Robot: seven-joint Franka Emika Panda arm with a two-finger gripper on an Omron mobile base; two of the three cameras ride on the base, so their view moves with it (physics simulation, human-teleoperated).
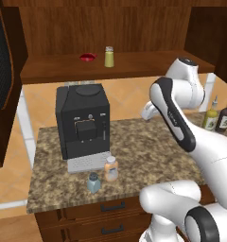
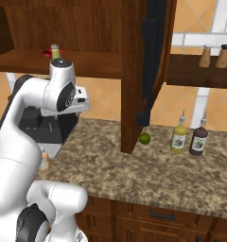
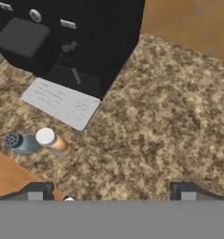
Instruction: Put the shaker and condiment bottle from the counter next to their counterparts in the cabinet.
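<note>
The pale blue-grey shaker (image 1: 93,182) and the peach-orange condiment bottle (image 1: 111,169) stand side by side near the front edge of the granite counter (image 1: 148,156), just ahead of the coffee machine. From the hand view both lie lower left: shaker (image 3: 18,142), bottle (image 3: 53,141). My gripper (image 3: 111,192) hovers above the counter, right of the machine, open and holding nothing. Up in the cabinet (image 1: 63,28), a yellow-green shaker (image 1: 109,56) and a flat red item (image 1: 88,57) sit on the shelf.
A black coffee machine (image 1: 82,123) with a grey drip tray occupies the counter's left part. An olive-yellow bottle (image 2: 178,137) and a dark brown bottle (image 2: 198,139) stand at the right, a lime (image 2: 144,138) beside the cabinet's wooden side panel (image 2: 133,71).
</note>
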